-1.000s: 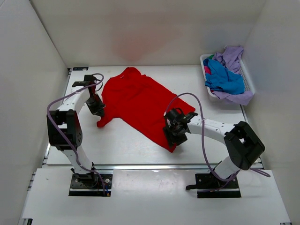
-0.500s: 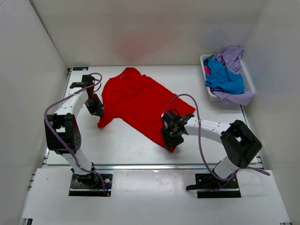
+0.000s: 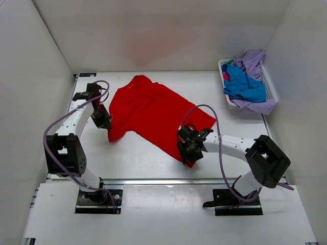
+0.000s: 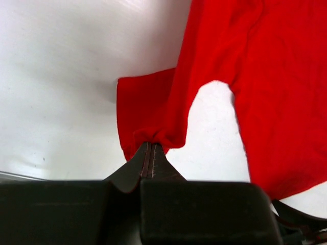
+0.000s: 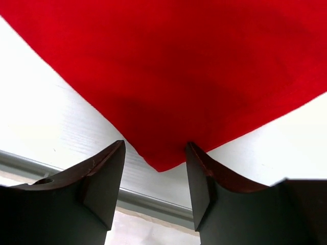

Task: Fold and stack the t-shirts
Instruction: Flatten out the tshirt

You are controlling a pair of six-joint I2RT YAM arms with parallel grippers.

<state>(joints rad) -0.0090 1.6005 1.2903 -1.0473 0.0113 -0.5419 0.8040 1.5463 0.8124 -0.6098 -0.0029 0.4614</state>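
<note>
Red t-shirt [image 3: 153, 109] soft, limp. L gripper [image 4: 149, 150] pinching 9 o'clock sleeve [image 4: 145, 102]; R gripper [image 5: 155, 148] spread astride 5 o'clock hem corner [image 5: 159, 162], so grip there.

We're seeing plain red!
Solid red t-shirt [image 5: 179, 76] at our black right gripper [image 5: 155, 148]; well away, blue t-shirt [image 3: 244, 86], lavender t-shirt [image 3: 254, 62], white basket [image 3: 271, 87].
</note>
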